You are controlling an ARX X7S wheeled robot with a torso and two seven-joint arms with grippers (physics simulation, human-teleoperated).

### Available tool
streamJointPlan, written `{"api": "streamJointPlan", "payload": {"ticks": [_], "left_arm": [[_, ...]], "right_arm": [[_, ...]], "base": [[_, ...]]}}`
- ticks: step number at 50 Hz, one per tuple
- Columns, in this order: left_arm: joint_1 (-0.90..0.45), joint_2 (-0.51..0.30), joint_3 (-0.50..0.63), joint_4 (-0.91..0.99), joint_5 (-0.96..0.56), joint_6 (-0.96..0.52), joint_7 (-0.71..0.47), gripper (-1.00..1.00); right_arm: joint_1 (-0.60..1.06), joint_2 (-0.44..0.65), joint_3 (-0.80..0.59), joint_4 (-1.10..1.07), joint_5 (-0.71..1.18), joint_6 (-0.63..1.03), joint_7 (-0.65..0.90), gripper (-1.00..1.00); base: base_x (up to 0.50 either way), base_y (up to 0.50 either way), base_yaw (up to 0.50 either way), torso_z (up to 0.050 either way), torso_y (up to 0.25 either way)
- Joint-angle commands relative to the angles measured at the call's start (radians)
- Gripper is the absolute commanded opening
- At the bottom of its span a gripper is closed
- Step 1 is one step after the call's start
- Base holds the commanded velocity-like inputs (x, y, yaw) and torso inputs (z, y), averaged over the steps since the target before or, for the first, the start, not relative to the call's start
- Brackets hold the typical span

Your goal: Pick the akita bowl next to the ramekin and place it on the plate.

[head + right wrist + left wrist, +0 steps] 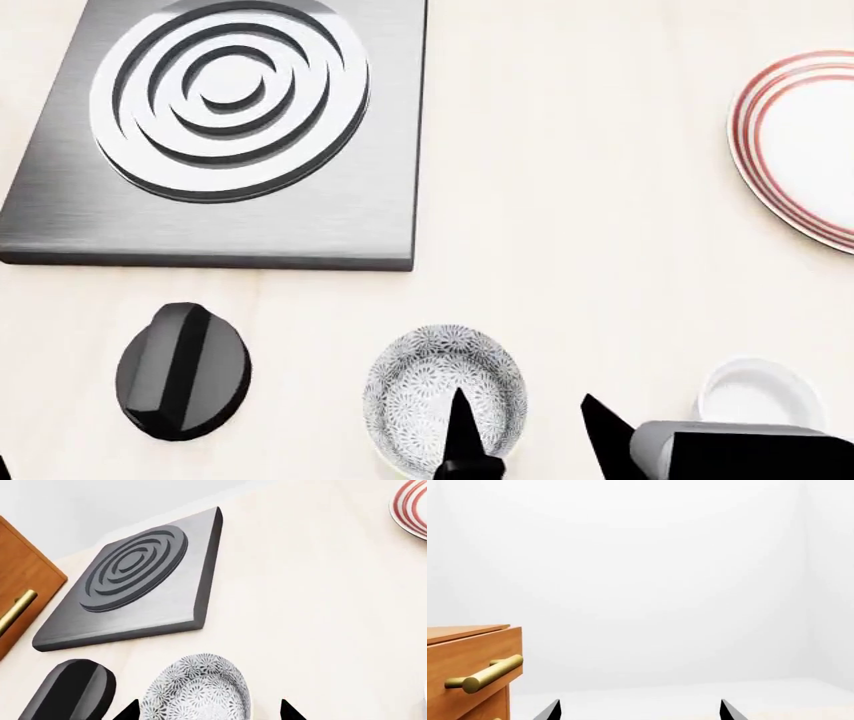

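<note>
Bright, even light all round; shadows faint and soft on the tabletop [601, 250], everything sharp, no glare.

the right gripper [527, 432] has thin, pointed black fingers [461, 430] on a pale grey block with a black body behind. the left gripper [639, 711] shows only two black fingertips.
</note>
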Motion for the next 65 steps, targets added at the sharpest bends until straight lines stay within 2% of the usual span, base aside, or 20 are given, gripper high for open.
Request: {"api": "streamJointPlan", "payload": {"ticks": [1,65], "left_arm": [[0.002,0.002,-0.002,0.0,0.0,-0.002,0.0,1.0],[0.006,-0.001,-0.002,0.0,0.004,0.001,0.002,1.0]], "right_arm": [[0.004,-0.016,-0.001,0.021,0.01,0.004,-0.015,1.0],[-0.021,-0.085,-0.006,0.182,0.035,-0.008,-0.096,1.0]], "base": [[0.0,0.0,0.0,0.0,0.0],[0.0,0.0,0.0,0.0,0.0]]}}
